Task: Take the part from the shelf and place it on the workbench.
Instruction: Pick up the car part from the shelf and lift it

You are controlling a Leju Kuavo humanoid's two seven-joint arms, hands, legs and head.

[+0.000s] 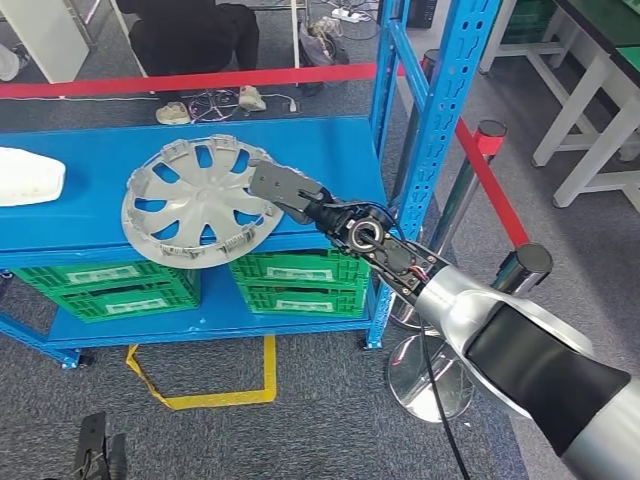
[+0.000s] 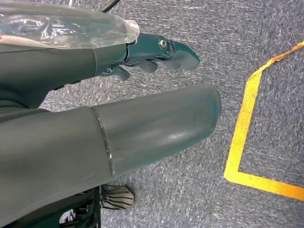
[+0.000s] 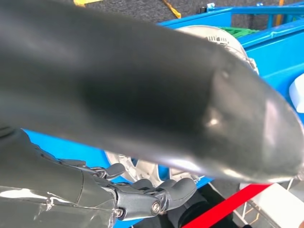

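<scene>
- Right hand [image 1: 281,190] reaches over the blue shelf [image 1: 90,215] to the rim of the silver hubcap [image 1: 198,200], the part to be fetched; head view puts the hand on or just over the rim edge nearest the shelf's blue upright [image 1: 423,130].
- Right wrist view: the thick thumb lies over the rim's top, lighter fingers [image 3: 172,190] curl beneath it; whether they've actually clamped on the hubcap can't be told.
- Hubcap lies flat on the shelf's top level, face down, its front edge slightly overhanging the shelf lip above the green crates [image 1: 302,282]; being round it has no long axis, its back points up, spokes fanning from the hub.
- Judgement, step in hand: securing the grasp before lifting; best done w/ thumb and fingers pinching well onto the rim, not the thin edge tabs, then lifting straight up before drawing clear of the upright; a shallow grip risks the disc tipping or slipping.
- White part [image 1: 26,175] sits at the shelf's far end from the upright, well apart from the hubcap.
- Left hand [image 2: 154,52] hangs over grey carpet near yellow floor tape [image 2: 247,118]; holds nothing, fingers loosely apart.
</scene>
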